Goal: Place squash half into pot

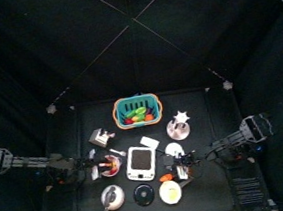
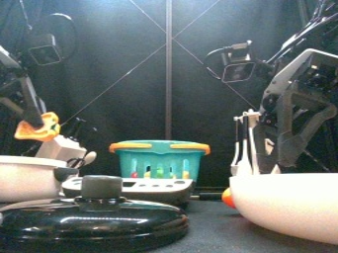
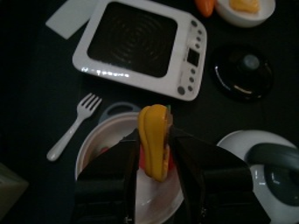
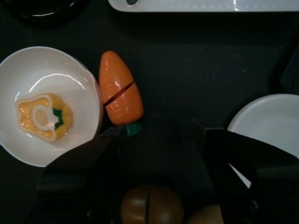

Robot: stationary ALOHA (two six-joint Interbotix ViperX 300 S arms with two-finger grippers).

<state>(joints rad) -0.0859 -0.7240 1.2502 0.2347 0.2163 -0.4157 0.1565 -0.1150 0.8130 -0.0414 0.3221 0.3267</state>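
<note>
Halfway there: left gripper (image 3: pixel 156 175) jaws clamped on the squash half (image 3: pixel 155 140) above the pot (image 3: pixel 111 153), right gripper (image 4: pixel 158 153) jaws released at 3 o'clock

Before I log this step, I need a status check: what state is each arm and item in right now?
left gripper: shut on squash half, above the pot
pot: open, lid off
lid: lying flat on the table beside the induction hob
right gripper: open, empty, over the carrot
carrot: lying on the table
basket: upright
fork: flat beside the pot
</note>
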